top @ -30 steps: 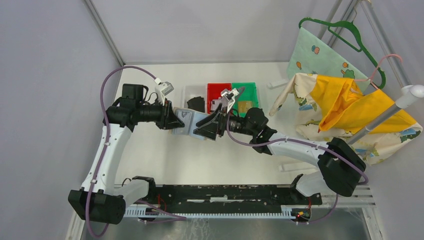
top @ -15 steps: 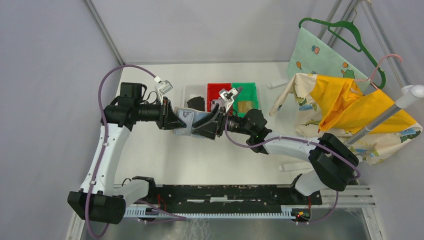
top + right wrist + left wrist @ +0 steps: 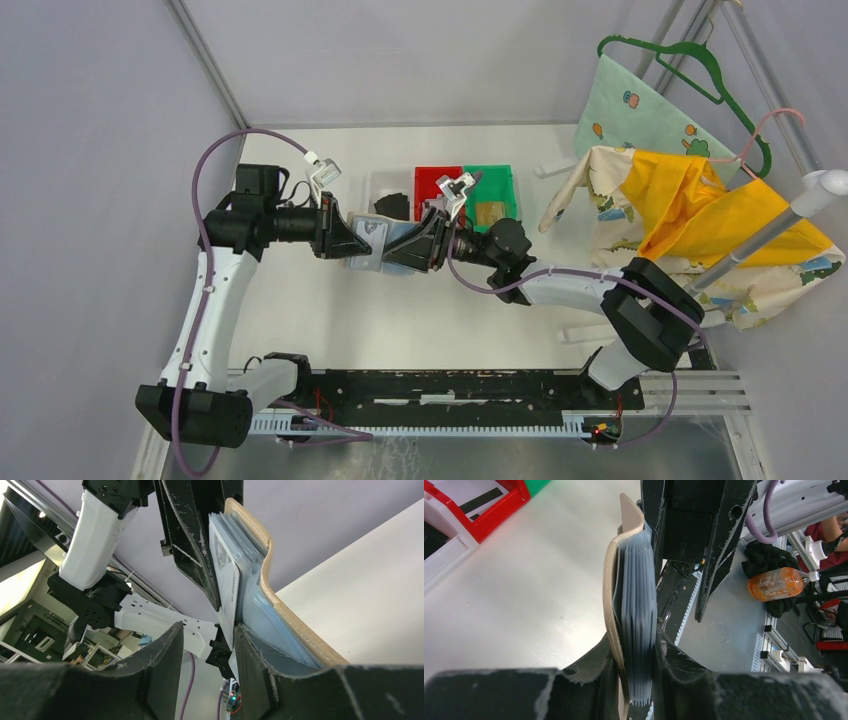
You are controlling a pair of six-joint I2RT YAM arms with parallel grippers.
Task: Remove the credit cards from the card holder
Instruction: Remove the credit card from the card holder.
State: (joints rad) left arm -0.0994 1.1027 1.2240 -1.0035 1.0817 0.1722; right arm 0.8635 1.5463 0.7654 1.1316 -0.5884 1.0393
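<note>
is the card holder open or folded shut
Open. The card holder is beige on one side only; its clear sleeves stand bare on the other, in both wrist views.

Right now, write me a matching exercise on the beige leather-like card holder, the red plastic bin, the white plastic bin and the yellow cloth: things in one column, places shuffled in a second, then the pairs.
Things
1. beige leather-like card holder
2. red plastic bin
3. white plastic bin
4. yellow cloth

Places
A. middle of the row of bins, green plastic bin on its right
B. draped over patterned fabric at the table's right
C. clamped in the left gripper
D. left end of the row of bins

Pairs: 1-C, 2-A, 3-D, 4-B
</note>
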